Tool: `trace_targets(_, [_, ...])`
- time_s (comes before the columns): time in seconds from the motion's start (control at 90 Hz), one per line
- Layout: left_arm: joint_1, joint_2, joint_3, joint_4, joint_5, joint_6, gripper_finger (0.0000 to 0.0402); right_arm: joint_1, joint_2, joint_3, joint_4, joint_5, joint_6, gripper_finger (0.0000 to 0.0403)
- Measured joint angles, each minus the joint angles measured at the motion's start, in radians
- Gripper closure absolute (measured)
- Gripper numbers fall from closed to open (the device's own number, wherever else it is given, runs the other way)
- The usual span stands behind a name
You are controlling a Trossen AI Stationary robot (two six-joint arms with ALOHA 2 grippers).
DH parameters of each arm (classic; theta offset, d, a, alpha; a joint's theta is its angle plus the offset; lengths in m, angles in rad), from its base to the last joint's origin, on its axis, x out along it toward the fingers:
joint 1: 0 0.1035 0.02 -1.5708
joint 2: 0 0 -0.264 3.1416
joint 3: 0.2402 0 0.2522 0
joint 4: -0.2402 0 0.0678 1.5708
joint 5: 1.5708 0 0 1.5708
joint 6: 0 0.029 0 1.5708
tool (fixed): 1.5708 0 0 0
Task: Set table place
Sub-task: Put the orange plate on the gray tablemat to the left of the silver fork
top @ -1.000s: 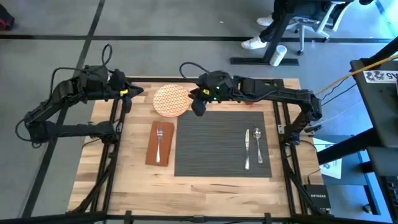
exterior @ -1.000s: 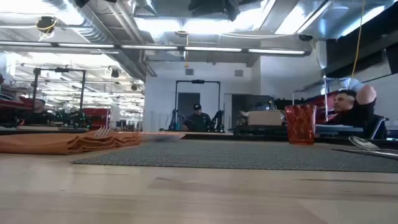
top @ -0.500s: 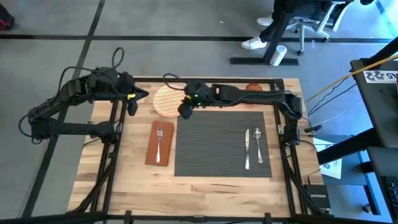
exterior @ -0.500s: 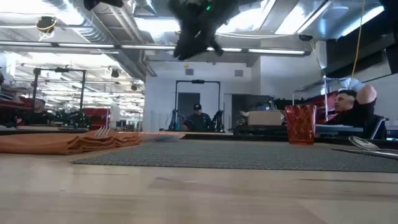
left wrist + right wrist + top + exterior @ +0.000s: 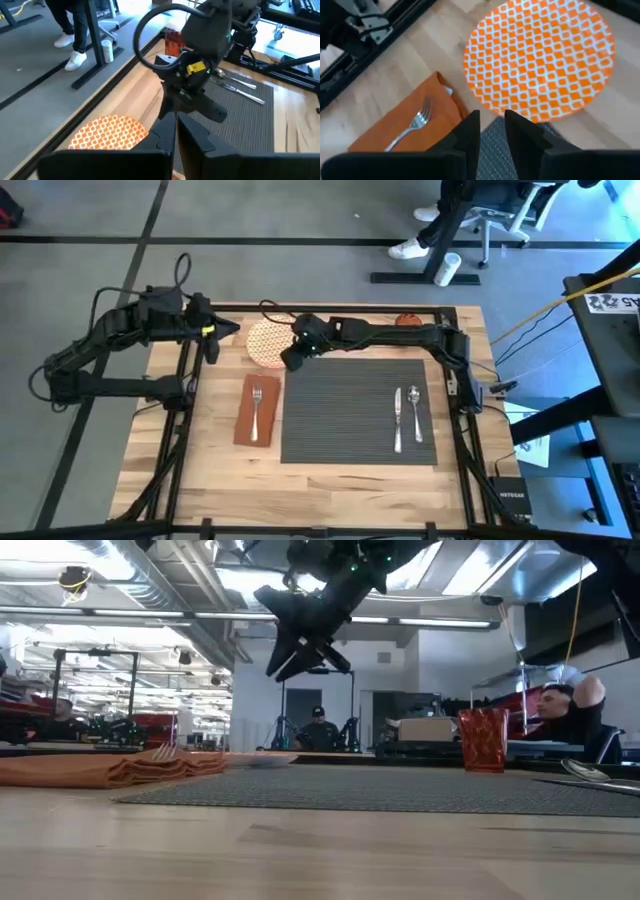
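Right pincer (image 5: 290,358) up over plate (image 5: 268,342) edge, upper middle, fingers a little apart, pinching nothing. Left pincer (image 5: 214,340) upper left, pressed together.

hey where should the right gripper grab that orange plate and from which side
Probably by the rim nearest the placemat. The plate lies flat on the table, so only its thin edge offers a pinch. The right gripper already hovers at that edge, fingers slightly apart, so come down from above there.

Orange-patterned plate (image 5: 267,341) beside placemat (image 5: 355,410)
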Motion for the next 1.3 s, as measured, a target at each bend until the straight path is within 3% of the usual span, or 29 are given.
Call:
trace_targets(0.244, [0.000, -0.001, 0.000, -0.003, 0.000, -0.004, 0.0402, -0.034, 0.029, 0.000, 0.005, 0.034, 0.091, 0.0324])
trace_targets(0.511, [0.000, -0.001, 0.000, -0.025, 0.000, -0.021, 0.0402, -0.065, 0.079, -0.001, 0.015, -0.028, 0.150, 0.0322])
trace_targets(0.767, [0.000, -0.001, 0.000, -0.040, 0.000, -0.039, 0.0402, -0.070, 0.120, -0.002, 0.005, -0.062, 0.225, 0.0255])
trace_targets(0.889, [0.000, -0.001, 0.000, -0.040, 0.000, -0.039, 0.0402, -0.070, 0.119, -0.001, -0.007, -0.008, 0.239, 0.0230])
trace_targets(1.0, [0.000, -0.001, 0.000, -0.040, 0.000, -0.039, 0.0402, -0.082, 0.122, -0.001, -0.071, 0.007, 0.293, 0.0222])
trace_targets(1.3, [0.000, -0.001, 0.000, -0.046, 0.000, -0.039, 0.0402, -0.117, 0.182, -0.001, -0.006, -0.034, 0.408, 0.0221])
